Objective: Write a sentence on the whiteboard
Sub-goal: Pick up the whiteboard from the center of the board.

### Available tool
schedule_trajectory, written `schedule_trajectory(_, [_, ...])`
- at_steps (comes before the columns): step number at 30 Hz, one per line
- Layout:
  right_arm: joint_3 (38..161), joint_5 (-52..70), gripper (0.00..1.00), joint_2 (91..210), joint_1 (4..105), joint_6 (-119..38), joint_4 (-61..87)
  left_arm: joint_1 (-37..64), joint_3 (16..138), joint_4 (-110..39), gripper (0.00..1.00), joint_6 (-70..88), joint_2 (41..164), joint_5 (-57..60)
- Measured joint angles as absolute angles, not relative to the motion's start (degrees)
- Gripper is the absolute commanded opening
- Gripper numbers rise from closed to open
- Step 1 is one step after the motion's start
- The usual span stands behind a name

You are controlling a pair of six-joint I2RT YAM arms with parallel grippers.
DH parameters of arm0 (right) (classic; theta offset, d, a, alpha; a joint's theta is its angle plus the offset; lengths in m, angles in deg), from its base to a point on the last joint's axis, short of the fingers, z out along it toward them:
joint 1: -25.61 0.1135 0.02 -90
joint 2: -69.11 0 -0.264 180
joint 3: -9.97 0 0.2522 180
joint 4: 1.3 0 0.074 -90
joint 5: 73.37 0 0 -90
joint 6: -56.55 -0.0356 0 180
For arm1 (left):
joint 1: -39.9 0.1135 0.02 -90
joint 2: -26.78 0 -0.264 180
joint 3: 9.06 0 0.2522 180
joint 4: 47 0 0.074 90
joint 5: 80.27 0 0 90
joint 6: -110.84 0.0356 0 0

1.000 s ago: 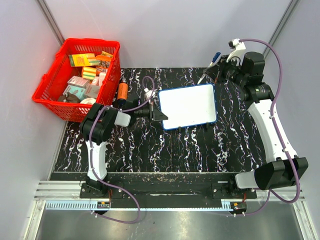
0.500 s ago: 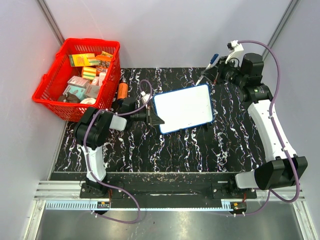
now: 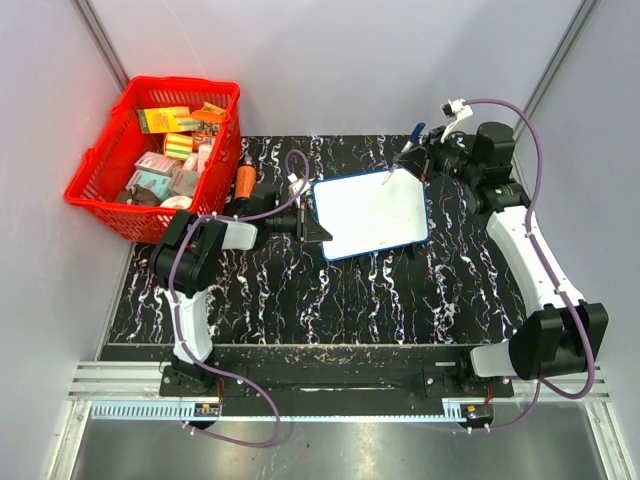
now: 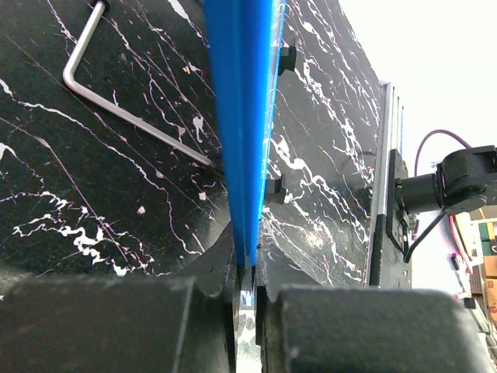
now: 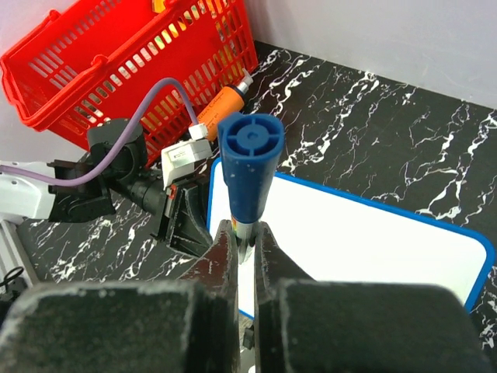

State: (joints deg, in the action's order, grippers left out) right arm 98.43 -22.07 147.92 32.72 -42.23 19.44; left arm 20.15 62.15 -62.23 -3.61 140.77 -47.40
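The whiteboard (image 3: 370, 213) lies mid-table, its white surface blank with a blue rim; no sentence shows on it. My left gripper (image 3: 318, 228) is shut on its left edge, and the left wrist view shows the blue rim (image 4: 242, 116) edge-on between the jaws of that gripper (image 4: 247, 264). My right gripper (image 3: 422, 160) is shut on a marker (image 3: 404, 152) with a blue cap, its tip over the board's far edge. In the right wrist view the marker (image 5: 248, 163) stands between the fingers of the gripper (image 5: 245, 237), above the board (image 5: 357, 241).
A red basket (image 3: 100, 170) full of small boxes stands at the far left, also in the right wrist view (image 5: 116, 70). An orange tube (image 3: 246, 180) lies beside it. The board's bent metal stand leg shows over the black marbled table.
My right gripper has moved left and down with the marker, from beyond the board's far right corner to its far edge. The board slid left, then back right, in my left gripper.
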Motion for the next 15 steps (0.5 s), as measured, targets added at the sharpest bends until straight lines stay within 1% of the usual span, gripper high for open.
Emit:
schedule_trajectory(9, [94.3,-18.81,0.0,147.98,32.72,-42.75,8.69,20.11,63.13,-60.61,0.0,-3.68,141.25,-47.42])
schedule_trajectory(15, [84.46,-13.24,0.0,148.05,32.85,-45.29,-3.71,20.02,63.31,-60.66,0.0,-4.48,141.78,-47.44])
